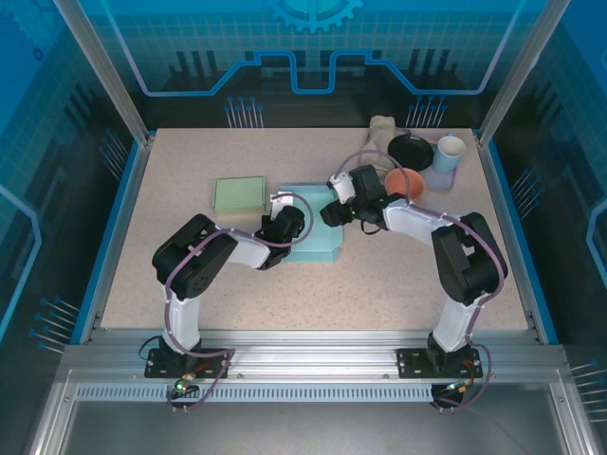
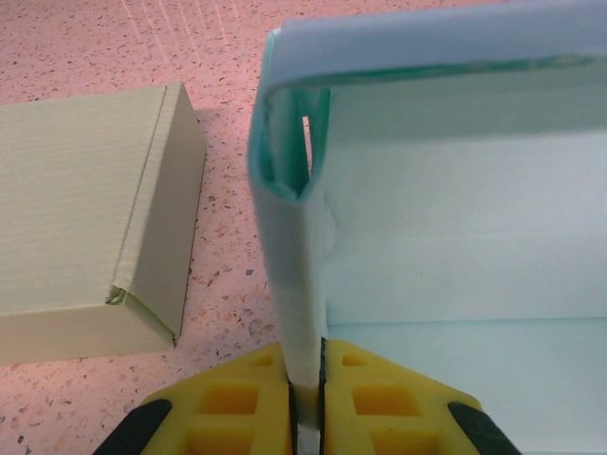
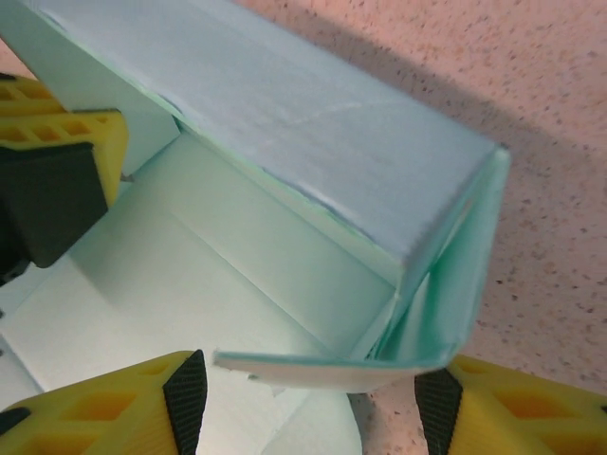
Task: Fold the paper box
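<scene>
Fingers, left: the left gripper (image 2: 305,384) is clenched on an upright side wall of the pale blue-green paper box (image 2: 455,237). Its yellow fingers (image 2: 237,403) press the wall from both sides.
Fingers, right: on my right wrist feed the right gripper (image 3: 308,403) is spread wide and released. A curled corner flap of the box lies across the gap between its fingers, and I cannot tell whether the flap touches them.
Box: partly folded, it sits at the middle of the speckled beige tabletop (image 1: 190,275), between my two wrists. One long wall stands upright and the inside is open to the cameras.
Neighbour: a closed light green cardboard carton (image 1: 239,194) sits just left of the box, apart from it.
Far right corner: an orange bowl (image 1: 408,180), a flat black round lid (image 1: 411,150), a light blue cup (image 1: 450,152) and a beige cloth-like object (image 1: 382,128) are grouped together beyond the right arm.
</scene>
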{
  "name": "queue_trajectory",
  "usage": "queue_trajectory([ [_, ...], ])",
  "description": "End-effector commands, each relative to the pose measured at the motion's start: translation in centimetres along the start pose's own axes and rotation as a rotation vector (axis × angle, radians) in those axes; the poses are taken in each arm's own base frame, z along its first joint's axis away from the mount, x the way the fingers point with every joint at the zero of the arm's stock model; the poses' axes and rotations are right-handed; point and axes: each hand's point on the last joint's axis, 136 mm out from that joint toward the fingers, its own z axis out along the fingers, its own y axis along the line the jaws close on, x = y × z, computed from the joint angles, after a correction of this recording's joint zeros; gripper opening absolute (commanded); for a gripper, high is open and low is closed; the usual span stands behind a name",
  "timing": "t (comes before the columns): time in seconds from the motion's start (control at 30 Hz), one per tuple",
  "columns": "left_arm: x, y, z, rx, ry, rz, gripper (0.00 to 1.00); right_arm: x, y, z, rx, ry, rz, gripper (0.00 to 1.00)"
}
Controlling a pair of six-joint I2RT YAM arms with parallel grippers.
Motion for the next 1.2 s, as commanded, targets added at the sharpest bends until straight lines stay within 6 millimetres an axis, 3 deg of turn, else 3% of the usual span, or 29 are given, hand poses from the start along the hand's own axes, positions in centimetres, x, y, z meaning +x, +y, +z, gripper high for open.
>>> queue_trajectory([
  [0.0,1.4,-0.3,0.2,0.009,0.049,0.061,0.13,-0.9,-0.3,-2.4,0.026,-0.027,0.010,0.62],
  [0.37,1.4,-0.4,0.2,0.013,0.052,0.065,0.13,-0.1,-4.1,-5.3,0.107,-0.076,0.170,0.62],
  [0.57,1.4,-0.4,0.2,0.013,0.052,0.064,0.13,1.7,-6.5,-4.0,0.132,-0.028,0.253,0.62],
  [0.77,1.4,-0.4,0.2,0.013,0.052,0.064,0.13,1.0,-4.7,-1.9,-0.011,-0.058,0.225,0.62],
  [1.17,1.4,-0.3,0.2,0.014,0.047,0.059,0.13,-0.1,-3.3,-0.3,-0.112,-0.069,0.178,0.59],
])
